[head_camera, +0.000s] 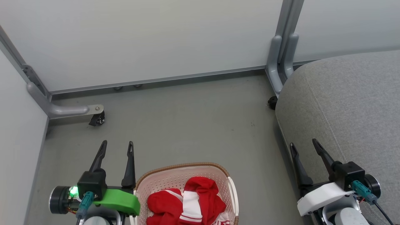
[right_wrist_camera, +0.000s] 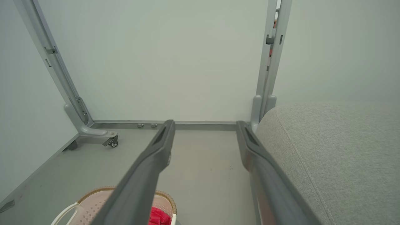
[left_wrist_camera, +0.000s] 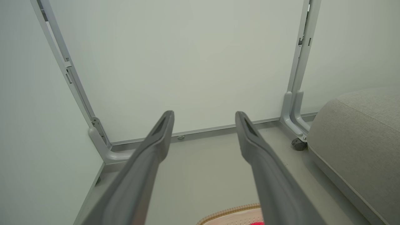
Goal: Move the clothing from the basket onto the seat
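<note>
Clothing [head_camera: 187, 203] made of soft red cloth with white stripes lies bunched up inside the cream-white plastic basket [head_camera: 184, 165]. The basket has lots of little holes and a brown woven rim. It stands on the flat grey floor [head_camera: 187, 118], near the robot and a bit left of the middle. The clothing fills the near part of the basket, and the far end is bare.

On the right is the big grey cloth seat [head_camera: 350, 103], with a round corner and a stitched line running down it. It is well apart from the basket, with a strip of floor between them.

Just left of the basket is the left gripper [head_camera: 117, 143], which has a bright green cover. Its two long dark fingers [left_wrist_camera: 156, 140] point to the far side. They are spread wide apart and hold nothing.

Over the near left edge of the seat is the right gripper [head_camera: 302, 142], which has a white cover. Its jaws are wide apart too, with nothing between them.

On the far side stand plain white wall panels [head_camera: 150, 37] in grey metal frames. At the far left a grey metal foot [head_camera: 72, 110] sticks out along the floor, with a small black wheel [head_camera: 97, 119] at its end.
</note>
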### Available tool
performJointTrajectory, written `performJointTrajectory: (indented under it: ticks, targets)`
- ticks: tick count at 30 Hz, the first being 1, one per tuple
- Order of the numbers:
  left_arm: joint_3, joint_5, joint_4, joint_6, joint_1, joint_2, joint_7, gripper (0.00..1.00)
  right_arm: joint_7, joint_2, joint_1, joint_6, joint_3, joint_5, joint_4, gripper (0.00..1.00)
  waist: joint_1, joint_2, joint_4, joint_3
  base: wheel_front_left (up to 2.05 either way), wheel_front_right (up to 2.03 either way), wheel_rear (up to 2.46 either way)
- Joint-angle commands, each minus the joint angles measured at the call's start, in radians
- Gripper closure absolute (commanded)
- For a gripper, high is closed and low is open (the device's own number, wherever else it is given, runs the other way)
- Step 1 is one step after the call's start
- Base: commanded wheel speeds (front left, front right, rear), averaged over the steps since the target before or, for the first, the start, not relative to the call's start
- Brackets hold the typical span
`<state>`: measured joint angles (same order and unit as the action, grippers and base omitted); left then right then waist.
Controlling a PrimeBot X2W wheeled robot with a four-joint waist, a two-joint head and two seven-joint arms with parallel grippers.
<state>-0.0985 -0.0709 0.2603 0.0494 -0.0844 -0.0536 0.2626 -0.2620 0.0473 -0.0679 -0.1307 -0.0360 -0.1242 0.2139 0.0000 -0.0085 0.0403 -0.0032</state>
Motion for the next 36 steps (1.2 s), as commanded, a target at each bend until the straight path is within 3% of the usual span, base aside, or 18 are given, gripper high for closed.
performJointTrajectory:
  ticks: [1,19,36]
  targets:
    - [0.004,0.0,0.002,-0.005,-0.016,0.0,0.003,0.0,-0.005,0.006,0.0,0.0,0.0,-0.006,0.003,0.0,0.0,0.0085,-0.001,0.001,0.0,0.0,0.0]
    - [0.004,0.003,0.007,0.004,-0.034,0.002,0.003,0.0,-0.005,0.006,-0.009,0.0,-0.014,-0.014,0.007,0.0,0.0,0.0085,-0.018,0.016,0.0,0.0,0.0]
    - [-0.013,0.006,0.05,0.044,-0.11,-0.011,0.002,0.0,-0.004,0.005,-0.076,0.0,-0.023,-0.005,-0.042,0.0,0.0,0.0085,-0.149,0.16,0.0,0.0,0.0]
